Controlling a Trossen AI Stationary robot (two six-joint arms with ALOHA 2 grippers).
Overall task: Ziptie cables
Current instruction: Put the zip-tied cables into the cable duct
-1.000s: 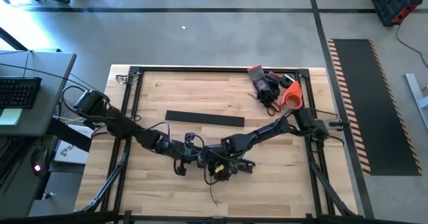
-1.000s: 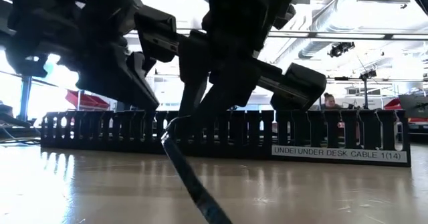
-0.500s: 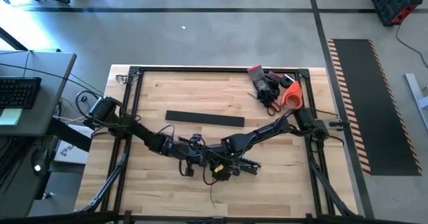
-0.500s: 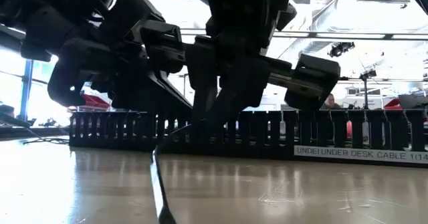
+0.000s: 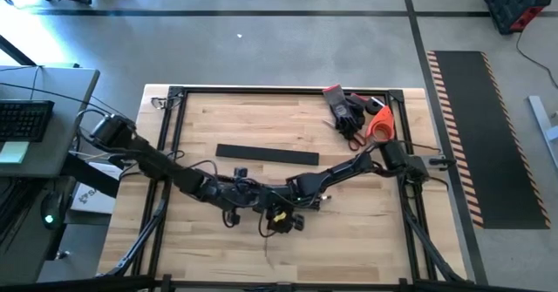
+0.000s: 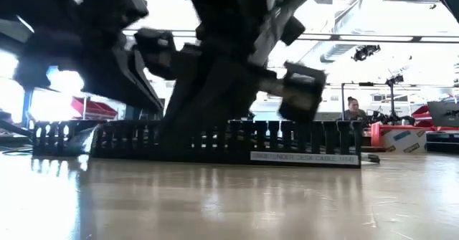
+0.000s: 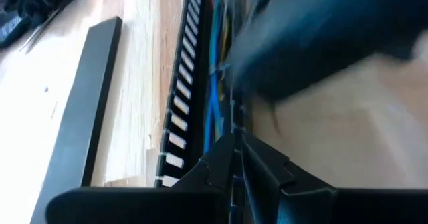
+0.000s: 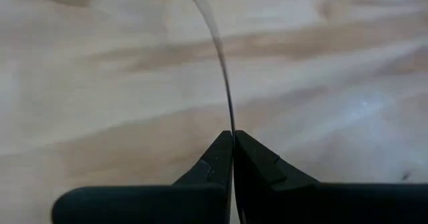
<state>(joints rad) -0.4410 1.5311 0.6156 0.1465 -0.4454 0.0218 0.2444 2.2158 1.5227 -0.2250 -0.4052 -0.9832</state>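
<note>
Toward the front edge of the bench (image 5: 366, 231), at mid-width: both arms meeting low over the wood. Behind them, nearer the middle, flat black rail (image 5: 266, 155); slotted rail (image 7: 179, 110) just beside the left gripper (image 7: 234, 140), fingers pressed together, anything between them impossible to tell. Cables (image 7: 215, 97) lying inside the slotted rail. Right gripper (image 8: 233, 136) pinched narrow on a thin strand (image 8: 224, 70) trailing over bare wood. Gloves (image 5: 349, 113) at far right corner, untouched. Judged early to midway: no fastened tie visible; looping and tightening left.
</note>
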